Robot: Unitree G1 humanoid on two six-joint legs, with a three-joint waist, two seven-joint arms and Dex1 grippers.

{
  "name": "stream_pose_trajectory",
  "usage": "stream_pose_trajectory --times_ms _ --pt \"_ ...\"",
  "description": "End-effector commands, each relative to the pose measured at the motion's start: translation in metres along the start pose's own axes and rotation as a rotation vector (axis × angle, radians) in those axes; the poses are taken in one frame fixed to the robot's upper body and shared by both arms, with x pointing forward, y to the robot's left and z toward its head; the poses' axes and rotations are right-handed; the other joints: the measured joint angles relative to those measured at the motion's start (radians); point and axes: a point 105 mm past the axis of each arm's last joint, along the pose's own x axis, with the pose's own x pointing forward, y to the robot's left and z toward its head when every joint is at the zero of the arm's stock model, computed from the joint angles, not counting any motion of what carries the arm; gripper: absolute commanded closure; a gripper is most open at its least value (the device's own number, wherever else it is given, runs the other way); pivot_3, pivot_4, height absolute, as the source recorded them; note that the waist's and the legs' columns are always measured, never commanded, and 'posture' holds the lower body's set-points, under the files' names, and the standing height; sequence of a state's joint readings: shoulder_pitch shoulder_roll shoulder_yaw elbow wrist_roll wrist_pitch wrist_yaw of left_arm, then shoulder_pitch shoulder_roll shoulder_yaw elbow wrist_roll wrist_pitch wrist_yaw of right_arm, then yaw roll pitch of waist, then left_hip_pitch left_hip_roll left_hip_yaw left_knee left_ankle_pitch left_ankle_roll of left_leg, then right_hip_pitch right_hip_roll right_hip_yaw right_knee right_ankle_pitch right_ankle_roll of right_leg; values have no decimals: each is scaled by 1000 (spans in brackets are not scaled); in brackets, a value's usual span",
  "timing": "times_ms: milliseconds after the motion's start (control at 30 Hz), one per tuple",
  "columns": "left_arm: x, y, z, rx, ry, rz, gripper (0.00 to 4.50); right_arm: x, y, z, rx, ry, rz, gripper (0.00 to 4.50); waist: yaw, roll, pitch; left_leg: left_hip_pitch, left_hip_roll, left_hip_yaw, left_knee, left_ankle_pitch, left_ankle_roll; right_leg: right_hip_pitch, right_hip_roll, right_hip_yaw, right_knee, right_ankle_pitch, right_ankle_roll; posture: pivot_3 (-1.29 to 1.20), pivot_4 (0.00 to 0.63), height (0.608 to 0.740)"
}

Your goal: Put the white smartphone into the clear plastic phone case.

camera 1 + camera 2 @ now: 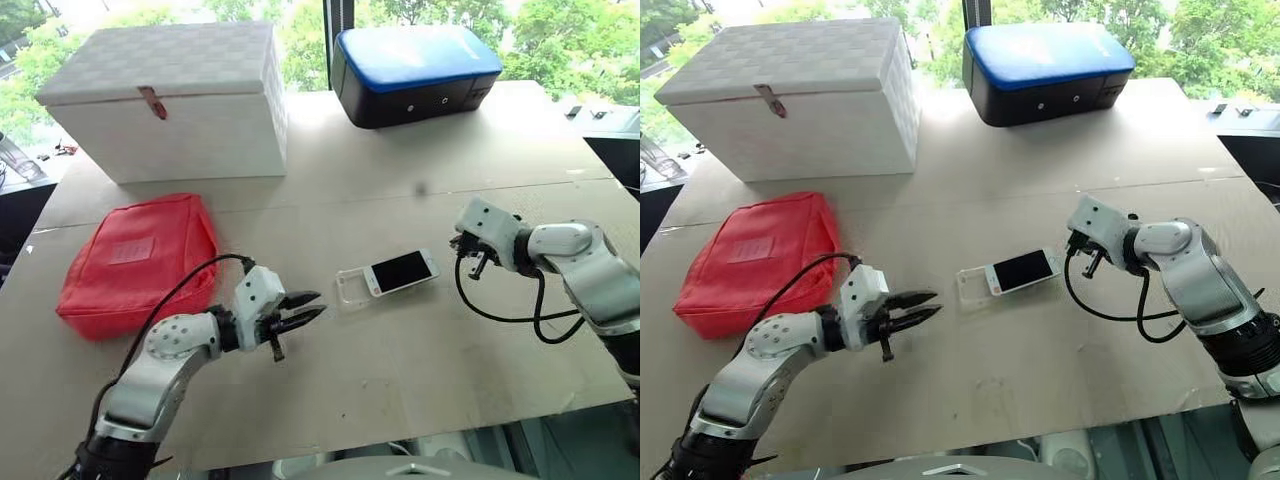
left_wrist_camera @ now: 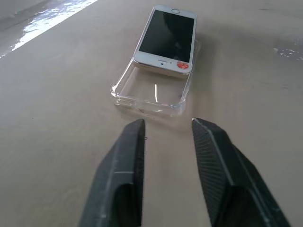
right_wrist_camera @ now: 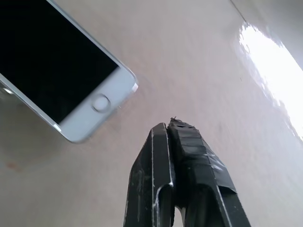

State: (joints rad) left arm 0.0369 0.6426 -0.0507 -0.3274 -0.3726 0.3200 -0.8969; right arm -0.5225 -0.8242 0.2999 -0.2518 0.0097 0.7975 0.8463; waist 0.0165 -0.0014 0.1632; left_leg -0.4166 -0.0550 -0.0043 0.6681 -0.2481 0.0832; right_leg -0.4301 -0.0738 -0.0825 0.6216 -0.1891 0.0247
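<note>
The white smartphone (image 1: pixel 400 270) lies screen up near the middle of the table. One end of it rests on the clear plastic phone case (image 1: pixel 352 287), which lies open side up beside it. In the left wrist view a red sticker marks the smartphone's (image 2: pixel 168 38) end over the case (image 2: pixel 151 92). My left gripper (image 1: pixel 305 308) hovers a short way left of the case, pointing at it. Its fingers stand slightly apart with nothing between them. My right gripper (image 1: pixel 478 268) is shut and empty, just right of the phone's home-button end (image 3: pixel 102 103).
A red pouch (image 1: pixel 135 262) lies at the left. A white box (image 1: pixel 170 100) stands at the back left and a blue-and-black case (image 1: pixel 410 72) at the back middle. The table's front edge (image 1: pixel 400 435) runs close below the arms.
</note>
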Motion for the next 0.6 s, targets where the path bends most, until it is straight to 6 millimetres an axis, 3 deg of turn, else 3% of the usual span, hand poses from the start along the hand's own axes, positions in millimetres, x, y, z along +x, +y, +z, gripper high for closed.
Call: stream_pose_trajectory --times_ms 33,300,600 --pt "10 2 -1 26 13 -8 4127 2 7 2 -69 -6 33 4500 0 -1 1 0 0 0 0 0 0 0 0 0 0 0 0 0 150 740" --pt "33 5 -5 52 50 -46 4127 0 33 15 -150 -63 161 4500 5 -1 1 0 0 0 1 0 1 1 0 0 0 0 0 0 150 740" --pt "36 2 2 80 48 -72 4127 -6 55 30 -191 -111 246 4500 7 -1 1 0 0 0 1 0 0 1 0 0 0 0 0 0 150 740"
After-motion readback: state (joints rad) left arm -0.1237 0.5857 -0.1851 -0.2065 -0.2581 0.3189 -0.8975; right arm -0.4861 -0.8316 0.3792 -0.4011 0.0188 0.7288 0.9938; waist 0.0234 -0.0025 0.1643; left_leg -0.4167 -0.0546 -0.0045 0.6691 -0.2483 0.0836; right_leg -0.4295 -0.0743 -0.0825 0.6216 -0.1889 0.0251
